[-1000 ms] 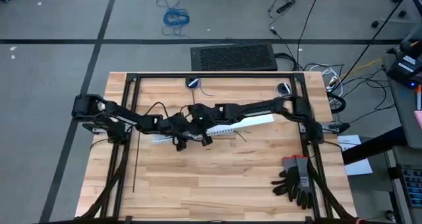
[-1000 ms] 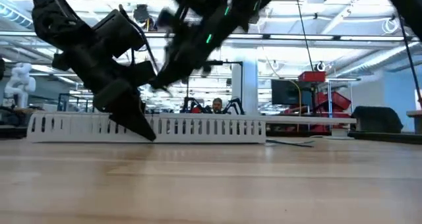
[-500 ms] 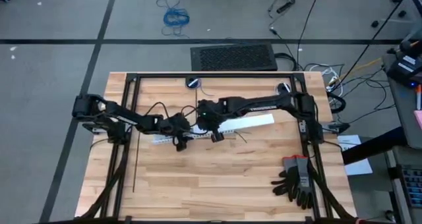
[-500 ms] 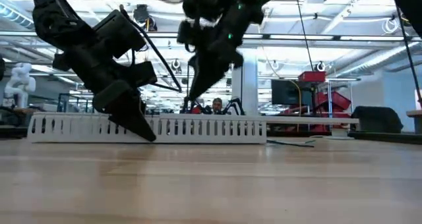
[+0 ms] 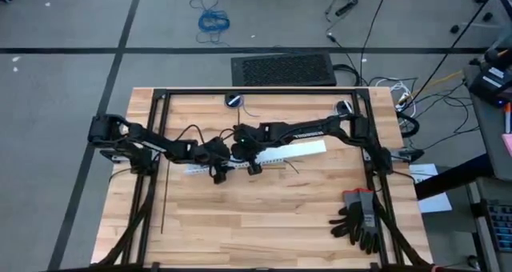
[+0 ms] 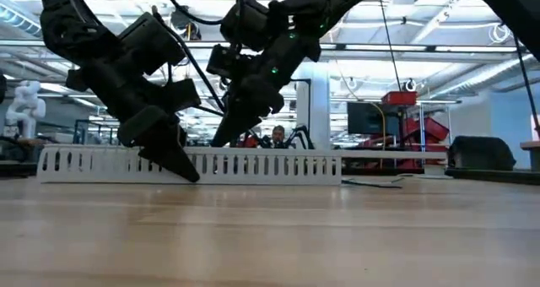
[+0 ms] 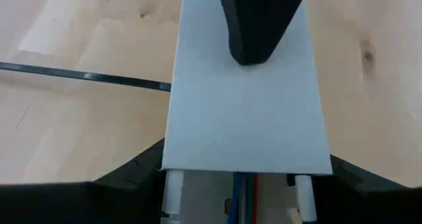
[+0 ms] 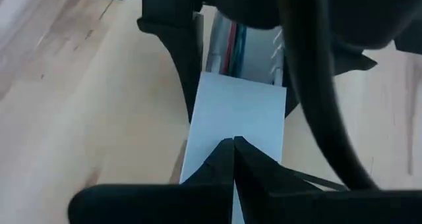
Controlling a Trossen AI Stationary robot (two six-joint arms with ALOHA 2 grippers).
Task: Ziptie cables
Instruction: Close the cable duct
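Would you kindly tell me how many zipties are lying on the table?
2: a long ziptie lies near the table's left side, and a second ziptie lies just beside the white slotted duct. Others may be hidden under the arms.

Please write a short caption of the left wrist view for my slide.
Left gripper straddles the white duct holding coloured cables; right gripper presses its cover; a ziptie lies beside.

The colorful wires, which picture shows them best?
The right wrist view: the cables lie inside the white duct, beyond its cover. The left wrist view shows only their ends. The high and low views hide them.
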